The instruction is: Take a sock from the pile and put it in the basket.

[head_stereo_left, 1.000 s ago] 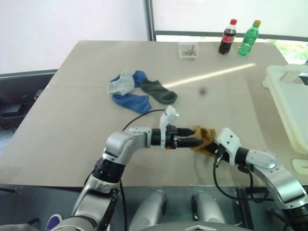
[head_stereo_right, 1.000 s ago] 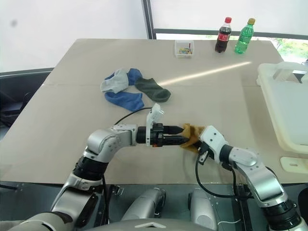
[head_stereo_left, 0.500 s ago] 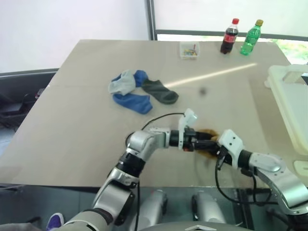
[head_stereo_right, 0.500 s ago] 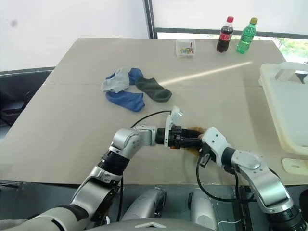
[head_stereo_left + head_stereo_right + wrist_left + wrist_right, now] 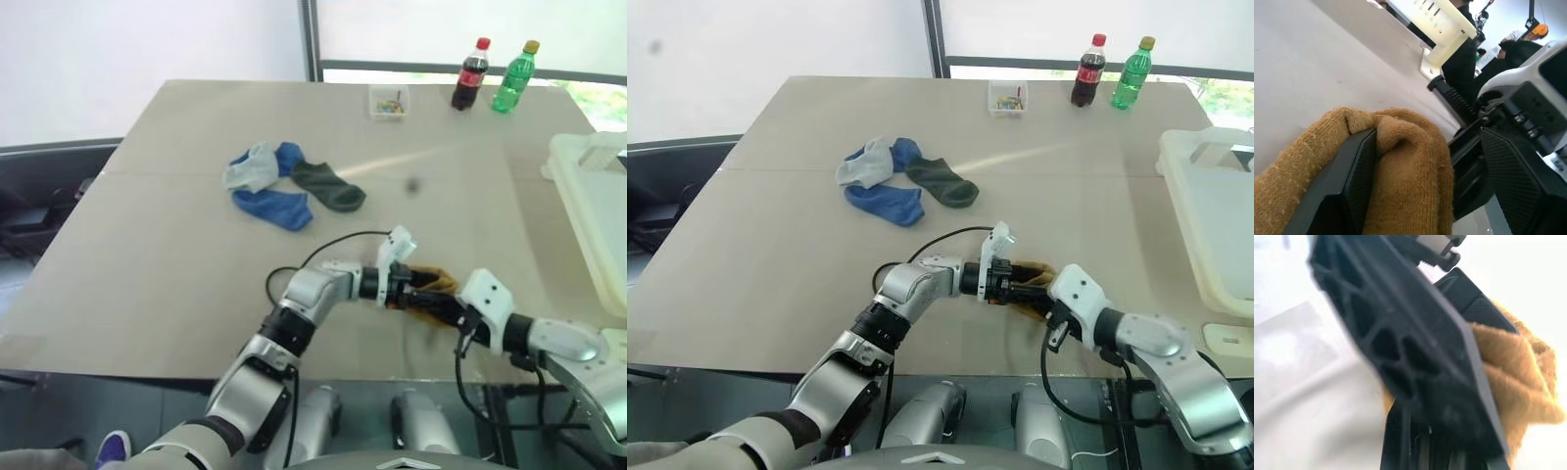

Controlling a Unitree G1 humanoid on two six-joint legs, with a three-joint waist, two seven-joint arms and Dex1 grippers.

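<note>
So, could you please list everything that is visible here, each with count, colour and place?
Mustard sock: one, yellow-brown, near table edge, between both grippers.
Pile: four socks, one light grey, two blue, one dark green, mid-table on the left.
Basket: one, cream-white, right edge.
Clear box: one, far side.
Bottles: one dark with red cap, one green, far side.
Table: one, beige.
Left gripper: black fingers, touching the sock.
Right gripper: shut on the sock.

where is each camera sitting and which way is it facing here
Head stereo views: look forward and down over the table; both arms show, meeting at the mustard sock.
Left wrist view: looks along the left gripper, sock draped over a finger, basket beyond.
Right wrist view: looks along the shut right gripper, pressed to the sock.
Shared: the mustard sock.
</note>
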